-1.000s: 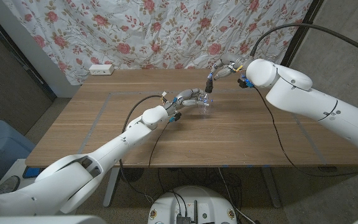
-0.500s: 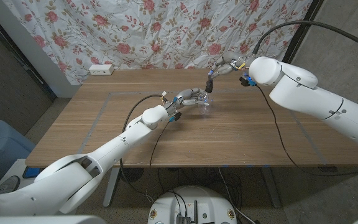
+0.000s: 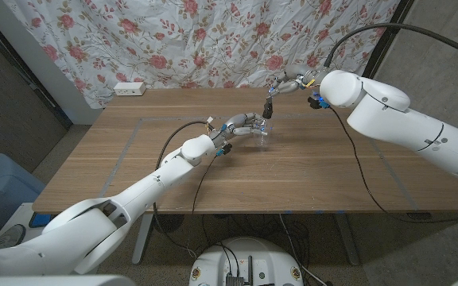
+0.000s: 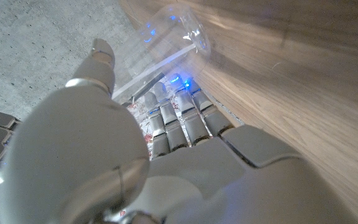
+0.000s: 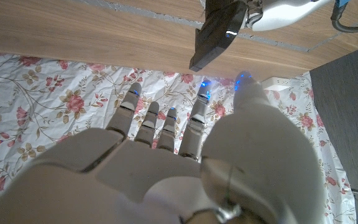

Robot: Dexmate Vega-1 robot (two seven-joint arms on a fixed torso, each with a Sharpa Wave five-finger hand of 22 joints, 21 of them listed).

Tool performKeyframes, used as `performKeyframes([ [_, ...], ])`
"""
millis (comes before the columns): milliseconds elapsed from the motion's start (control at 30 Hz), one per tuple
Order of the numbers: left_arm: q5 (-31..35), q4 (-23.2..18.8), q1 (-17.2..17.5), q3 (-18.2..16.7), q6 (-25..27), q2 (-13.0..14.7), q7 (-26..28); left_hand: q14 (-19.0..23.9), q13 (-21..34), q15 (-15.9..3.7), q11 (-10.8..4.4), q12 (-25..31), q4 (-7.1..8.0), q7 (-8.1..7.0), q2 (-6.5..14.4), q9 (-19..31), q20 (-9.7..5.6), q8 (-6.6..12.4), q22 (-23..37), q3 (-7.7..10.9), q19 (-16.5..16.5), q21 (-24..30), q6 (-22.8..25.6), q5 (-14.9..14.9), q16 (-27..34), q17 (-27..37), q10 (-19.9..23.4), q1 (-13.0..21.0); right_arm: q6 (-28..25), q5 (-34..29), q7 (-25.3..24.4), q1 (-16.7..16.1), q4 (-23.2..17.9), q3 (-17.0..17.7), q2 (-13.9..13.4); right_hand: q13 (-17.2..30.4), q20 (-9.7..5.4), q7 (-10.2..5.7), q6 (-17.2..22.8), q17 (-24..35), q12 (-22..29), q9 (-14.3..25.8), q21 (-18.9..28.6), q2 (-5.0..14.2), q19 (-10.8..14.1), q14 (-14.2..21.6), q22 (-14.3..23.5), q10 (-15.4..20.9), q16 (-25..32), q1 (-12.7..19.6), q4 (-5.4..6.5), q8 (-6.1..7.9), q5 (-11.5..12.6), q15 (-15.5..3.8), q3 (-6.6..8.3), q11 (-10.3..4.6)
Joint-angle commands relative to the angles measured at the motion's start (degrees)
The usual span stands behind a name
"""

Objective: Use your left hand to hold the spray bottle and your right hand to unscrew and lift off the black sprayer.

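Near the table's (image 3: 133, 171) far edge, right of middle: left hand (image 3: 243, 125) wrapped around the clear bottle (image 3: 261, 135), holding it upright on the wood. Bottle is transparent plastic, barely visible in head view; left wrist view shows its clear wall (image 4: 166, 37) against the fingers (image 4: 179, 124). Right hand (image 3: 286, 85) sits above and just past it, fingertips open just above the black sprayer (image 3: 268, 106), which sits on top of the bottle; cannot tell if still screwed onto the neck. Right wrist view shows the sprayer (image 5: 218, 34) as a dark wedge beyond the fingertips. Versus 1.0 s ago: right arm shifted slightly toward the far edge; sprayer, left hand and bottle unchanged.
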Motion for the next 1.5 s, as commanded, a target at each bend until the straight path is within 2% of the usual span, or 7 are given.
performKeyframes([
  [33, 0.27, -0.43, 0.19, -0.07, -0.11, 0.22, 0.2, 0.34, 8.44, -7.66, -6.17, 0.15, 0.11, -2.46, 7.19, 0.19, 0.05, 14.18, 0.21, 0.37, 0.41, 0.37, 3.33, 0.19, -0.18, 0.31, 6.84, 0.64, 1.52, -1.57, 1.52, -0.04, 0.24, -0.4, -0.75, 0.21, 0.07, 2.64, -1.51, -0.05, 0.1, 0.59, 0.34, -0.02, 0.85, 0.74, 0.21, 0.1, -0.01, -2.64, 0.52, -0.83, -0.63, 1.35, -0.93, 1.68],
  [67, 0.26, -0.46, 0.21, -0.08, -0.09, 0.21, 0.23, 0.35, 8.45, -7.65, -6.2, 0.14, 0.09, -2.47, 7.21, 0.19, 0.06, 14.17, 0.21, 0.38, 0.42, 0.37, 3.28, 0.2, -0.18, 0.32, 6.81, 0.68, 1.42, -2.39, 2.28, 0.49, 0.21, -1.14, -0.98, 0.21, 0.07, 3.23, -1.42, -0.06, 0.15, 0.63, 0.36, -0.02, 0.97, 0.86, 0.22, 0.18, 0.01, -2.94, 0.56, -0.81, -0.66, 1.5, -1.01, 1.76],
  [200, 0.34, -0.4, 0.14, -0.04, -0.24, 0.21, 0.14, 0.36, 8.44, -7.64, -6.32, 0.11, 0.1, -2.46, 7.19, 0.16, 0.08, 14.22, 0.21, 0.37, 0.4, 0.37, 3.31, 0.19, -0.22, 0.31, 6.83, 0.65, 4.6, -2.64, -1.38, -2.81, 0.42, 0.77, -1.05, 0.22, 0.11, 6.32, -2.29, -0.14, 0.57, 0.92, 0.67, -0.16, 2.34, 2.39, 0.29, 0.91, 0.36, -5.61, 0.94, -1.33, -0.51, 2.3, -1.67, 3.17],
  [367, 0.35, -0.27, 0.08, -0.04, -0.37, 0.17, 0.07, 0.37, 8.47, -7.71, -6.09, 0.13, 0.06, -2.45, 7.18, 0.11, 0.07, 14.27, 0.21, 0.35, 0.41, 0.37, 3.28, 0.19, -0.21, 0.38, 6.94, 0.71, 1.95, -4.42, 4.29, 0.18, 0.65, -1.73, -0.72, 0.27, 0.23, 8.68, -5.07, -0.15, 0.21, 1.23, 0.45, -0.92, 2.72, 2.29, 0.27, -0.26, 0.0, -8.86, 1.34, -2.56, 0.64, 3.73, -2.54, 5.06],
  [533, 0.41, -0.27, 0.06, -0.02, -0.39, 0.16, 0.05, 0.38, 8.49, -7.65, -6.03, 0.13, 0.08, -2.49, 7.18, 0.07, 0.06, 14.33, 0.21, 0.37, 0.43, 0.39, 3.3, 0.2, -0.31, 0.32, 7.02, 0.66, -0.5, -6.46, 6.78, 1.7, 0.57, -3.55, -0.16, 0.41, 0.22, 10.22, -6.96, -0.27, 0.15, 1.57, 0.21, -1.28, 2.49, 2.18, 0.25, -0.95, -0.35, -10.0, 1.1, -3.19, 1.38, 5.43, -2.73, 7.0],
  [833, 0.41, -0.49, 0.3, -0.07, -0.18, 0.14, 0.38, 0.42, 8.48, -7.67, -6.34, 0.01, 0.1, -2.48, 7.21, 0.0, 0.05, 14.42, 0.21, 0.34, 0.42, 0.39, 3.28, 0.19, -0.31, 0.41, 6.94, 0.65, -3.82, -7.74, 9.95, 3.77, 1.29, -5.63, 0.78, 0.57, 0.19, 11.09, -7.95, -0.38, 0.15, 1.87, 0.19, -1.39, 2.54, 2.65, 0.25, -1.43, -0.4, -10.6, 0.84, -3.41, 1.94, 6.48, -2.75, 8.22],
  [1500, 0.47, -0.15, 0.18, 0.01, -0.18, -0.11, 0.53, 0.51, 8.55, -7.58, -6.24, -0.12, 0.11, -2.4, 7.23, -0.16, 0.04, 14.71, 0.22, 0.34, 0.41, 0.4, 3.45, 0.19, -0.47, 0.43, 6.97, 0.59, -6.4, -9.71, 11.43, 6.19, 3.45, -9.31, 2.4, 0.76, 0.13, 11.07, -8.35, -0.52, 0.32, 2.29, 0.24, -0.78, 2.84, 2.8, 0.26, -1.67, -0.61, -9.68, -0.32, -3.25, 2.7, 6.06, -1.92, 8.4],
])
